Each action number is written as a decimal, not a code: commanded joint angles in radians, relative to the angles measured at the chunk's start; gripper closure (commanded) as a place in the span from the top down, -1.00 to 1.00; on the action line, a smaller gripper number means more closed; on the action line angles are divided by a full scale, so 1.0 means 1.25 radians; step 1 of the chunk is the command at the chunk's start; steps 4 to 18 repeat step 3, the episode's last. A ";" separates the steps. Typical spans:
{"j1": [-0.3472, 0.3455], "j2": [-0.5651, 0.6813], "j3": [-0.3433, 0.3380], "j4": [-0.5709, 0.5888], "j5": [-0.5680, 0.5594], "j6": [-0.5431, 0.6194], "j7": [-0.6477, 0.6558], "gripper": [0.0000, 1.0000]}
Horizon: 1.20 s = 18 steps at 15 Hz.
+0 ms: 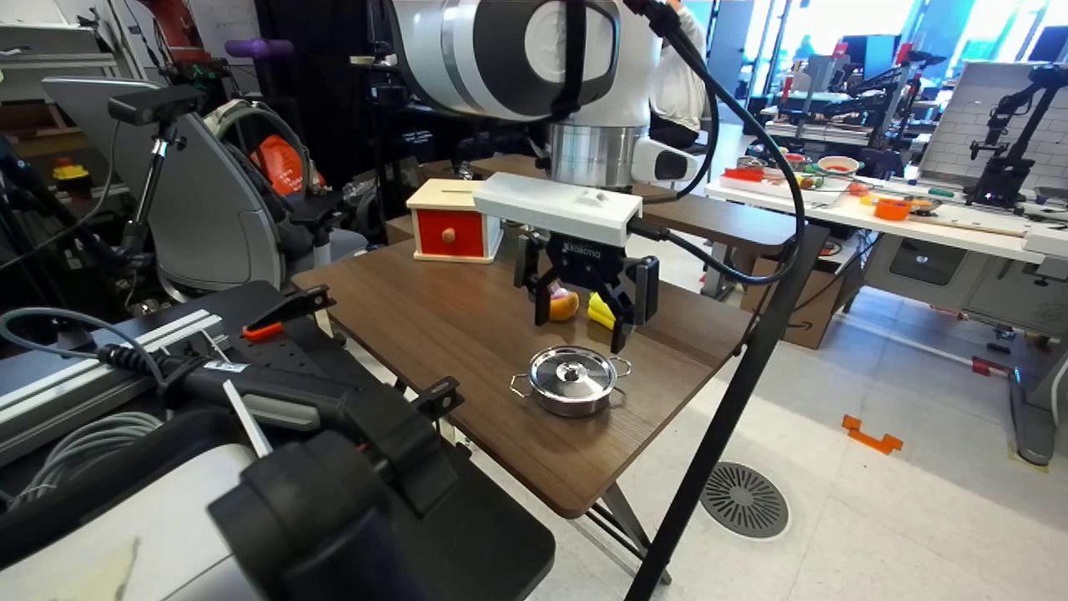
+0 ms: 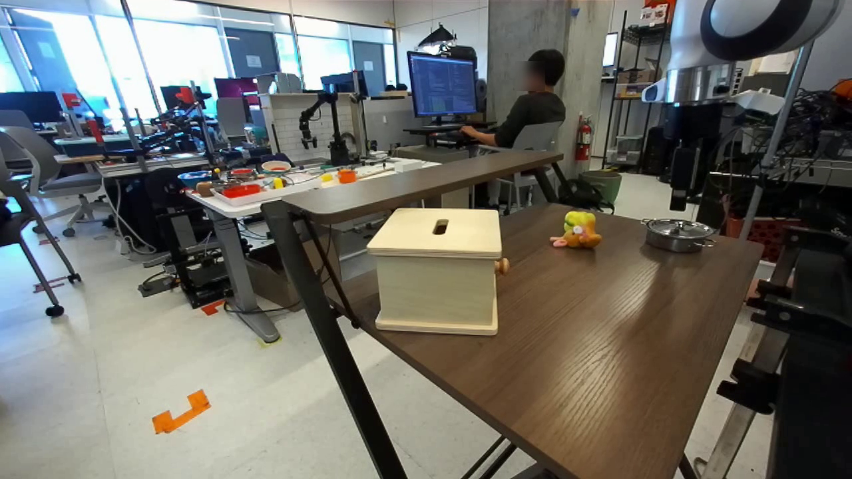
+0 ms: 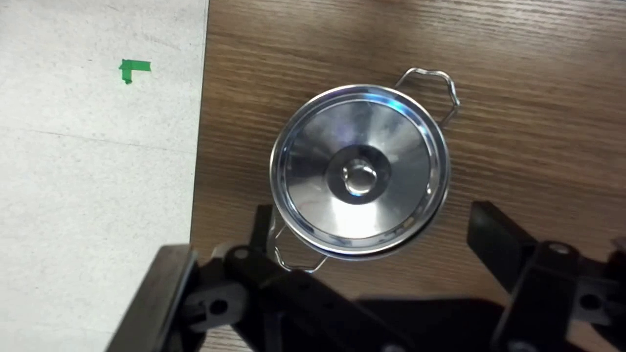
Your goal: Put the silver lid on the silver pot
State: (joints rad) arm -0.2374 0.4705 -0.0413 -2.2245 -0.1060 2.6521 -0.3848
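The silver lid (image 1: 584, 377) lies on the silver pot (image 1: 574, 408) near the table's corner, with its round knob up. Both also show in an exterior view, the lid (image 2: 685, 227) on top of the pot (image 2: 673, 242). In the wrist view the lid (image 3: 318, 146) covers the pot's hollow, and a dark sliver shows at its lower right rim. The pot's wire handles (image 3: 427, 73) stick out on two sides. My gripper (image 1: 581, 327) is open and empty above the pot. In the wrist view its fingertips (image 3: 372, 210) are wide apart and touch nothing.
A wooden box (image 1: 451, 229) with a red drawer stands at the table's far end. An orange-brown toy (image 1: 564, 305) and a yellow toy (image 1: 600, 310) lie behind the gripper. The table edge (image 3: 198, 146) runs close to the pot. A black post (image 1: 717, 434) stands beside the table.
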 commanded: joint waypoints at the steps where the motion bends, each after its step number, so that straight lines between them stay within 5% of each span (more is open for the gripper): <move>1: 0.002 -0.001 -0.002 0.001 0.001 -0.002 0.000 1.00; 18: 0.002 0.007 -0.002 0.001 0.000 -0.002 0.000 1.00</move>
